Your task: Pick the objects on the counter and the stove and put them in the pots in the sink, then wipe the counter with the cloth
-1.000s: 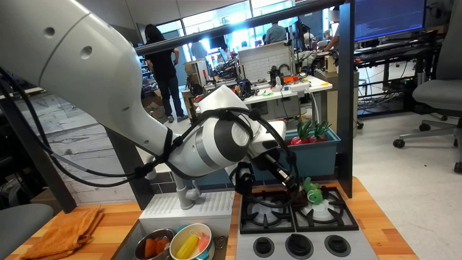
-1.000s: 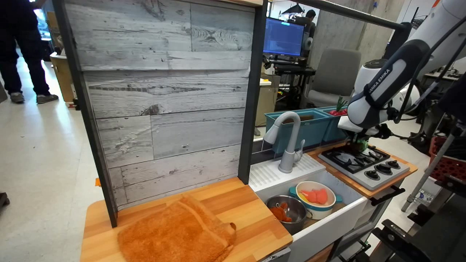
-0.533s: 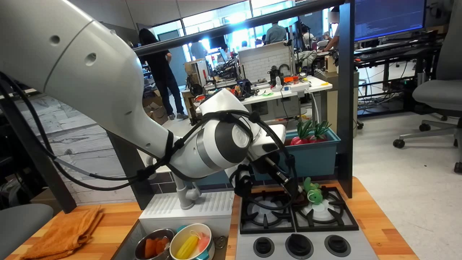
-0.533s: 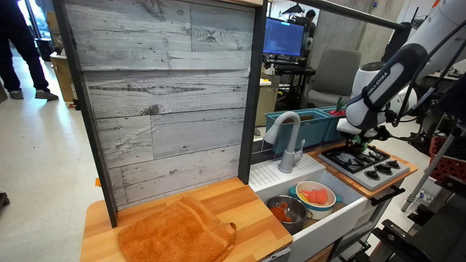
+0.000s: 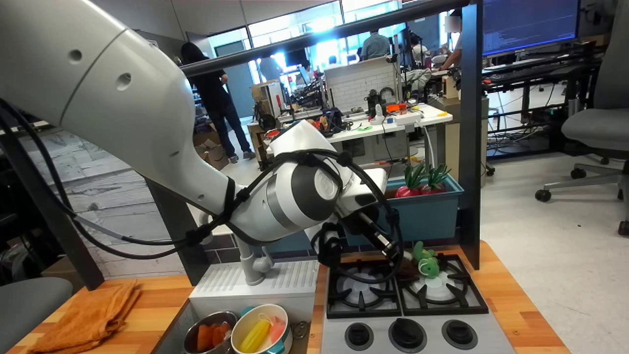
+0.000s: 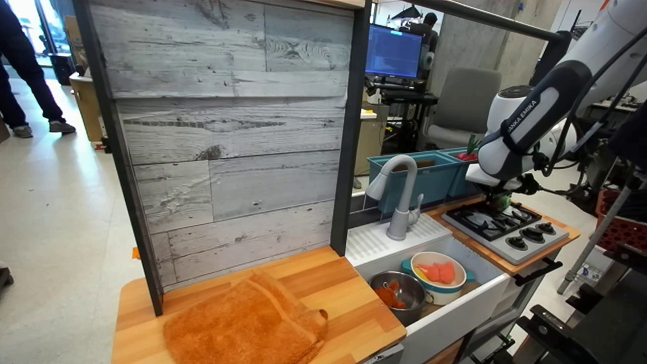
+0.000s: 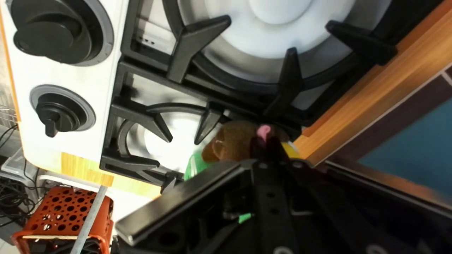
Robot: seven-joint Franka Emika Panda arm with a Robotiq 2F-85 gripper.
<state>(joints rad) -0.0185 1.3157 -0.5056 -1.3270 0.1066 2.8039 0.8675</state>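
Note:
My gripper (image 7: 265, 146) is low over the stove's back part, also seen in an exterior view (image 5: 397, 253). Its fingertips are together with a pink bit of a brown plush toy (image 7: 231, 143) between them. The brown toy shows dimly in an exterior view (image 5: 407, 268), at the burner grate. A green plush toy (image 5: 428, 266) lies beside it on the right burner. A steel pot (image 6: 410, 314) holding orange pieces and a white-and-teal pot (image 6: 447, 294) holding yellow and pink items stand in the sink. The orange cloth (image 6: 242, 323) lies on the wooden counter.
The stove (image 5: 413, 339) has raised black grates and knobs in front. A grey faucet (image 6: 403, 202) rises behind the sink. Teal planters (image 5: 422, 216) with red radish toys stand behind the stove. A black post (image 5: 471, 147) rises at the stove's back right.
The arm has shifted only slightly, with the gripper moving a little down. The pots, cloth and green toy look the same.

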